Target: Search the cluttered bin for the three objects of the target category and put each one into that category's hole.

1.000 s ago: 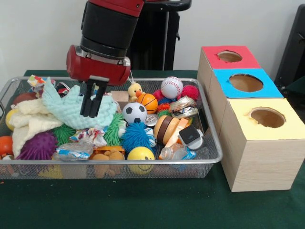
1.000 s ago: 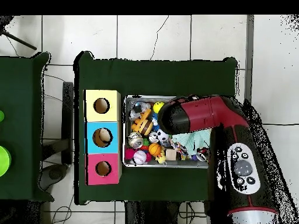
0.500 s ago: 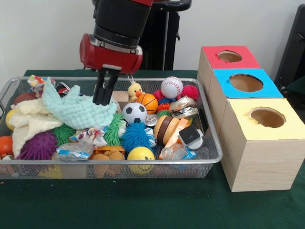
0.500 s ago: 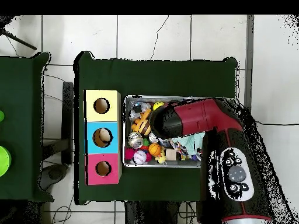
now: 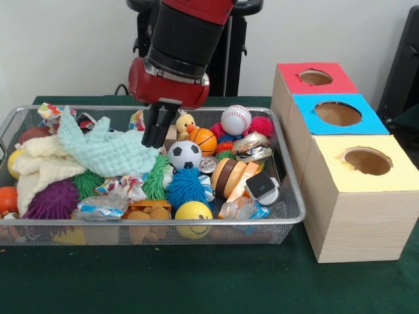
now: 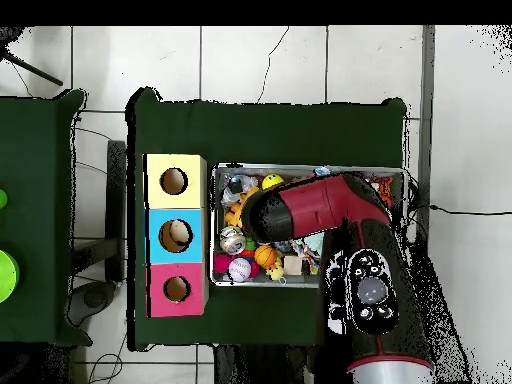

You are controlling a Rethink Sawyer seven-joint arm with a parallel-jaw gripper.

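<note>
Front view, left to right. A silver wire-mesh bin is seen on a dark green tablecloth. At its left end an orange ball is pressed to the mesh, beside a purple spiky rubber ball and cream knitted cloth. A mint-green waffle-textured cloth is draped over the pile, with a crinkled clear plastic packet lying below it.

The black gripper is held just above the mint cloth's right edge, fingers drawn close together and nothing between them.

Ball-shaped things are clustered right of it: a black-and-white soccer ball, an orange basketball, a white baseball with red stitching, a blue tentacled rubber ball, a yellow smooth ball. A yellow rubber duck sits behind them. No writing can be read.

Beside the bin stand three pale wooden boxes with round holes: yellow-topped box nearest, blue-topped box, red-topped box.

In the overhead view the red arm covers the bin's middle.
</note>
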